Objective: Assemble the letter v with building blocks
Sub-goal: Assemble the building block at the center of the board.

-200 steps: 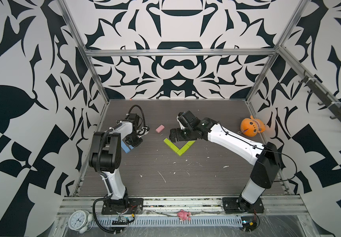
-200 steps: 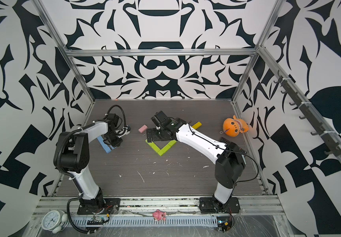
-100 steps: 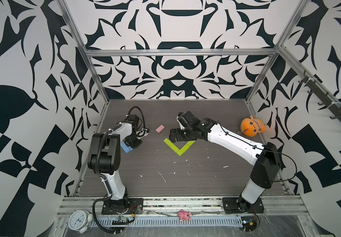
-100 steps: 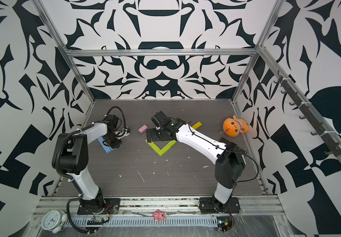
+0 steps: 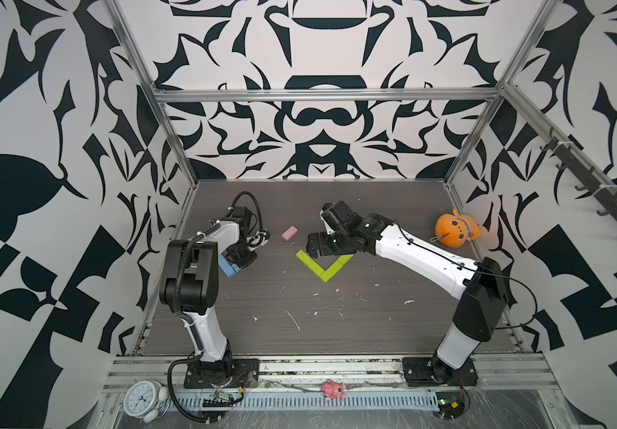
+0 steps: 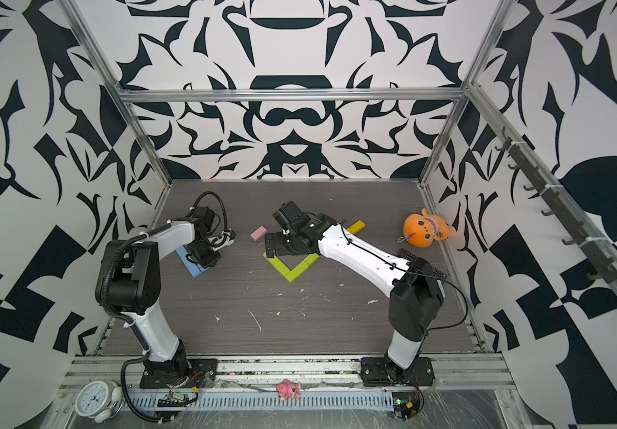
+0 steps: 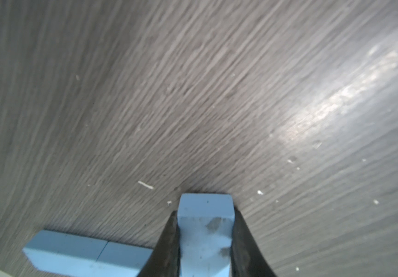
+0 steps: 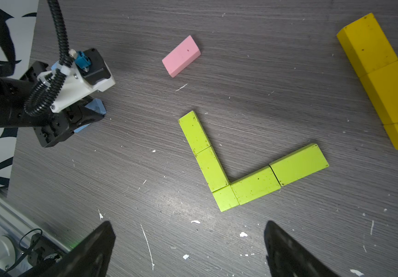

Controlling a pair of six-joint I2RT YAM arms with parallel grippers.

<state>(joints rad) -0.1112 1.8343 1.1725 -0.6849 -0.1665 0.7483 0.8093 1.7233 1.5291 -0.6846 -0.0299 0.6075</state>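
Several lime green building blocks (image 5: 323, 265) lie flat mid-table as a V, also in the right wrist view (image 8: 241, 167). My right gripper (image 5: 316, 247) hangs over the V's far left arm, open and empty (image 8: 188, 223). A pink block (image 5: 289, 233) lies just beyond the V. A row of yellow blocks (image 6: 357, 226) lies behind my right arm. At the left wall my left gripper (image 7: 205, 213) is shut on a light blue block (image 7: 205, 230), close over the table. Two more light blue blocks (image 7: 85, 254) lie end to end beside it.
An orange plush toy (image 5: 453, 232) sits at the far right by the wall. Patterned walls close in the table on three sides. White flecks dot the dark wood surface. A clock (image 5: 141, 399) and a small pink toy (image 5: 331, 389) rest on the front rail.
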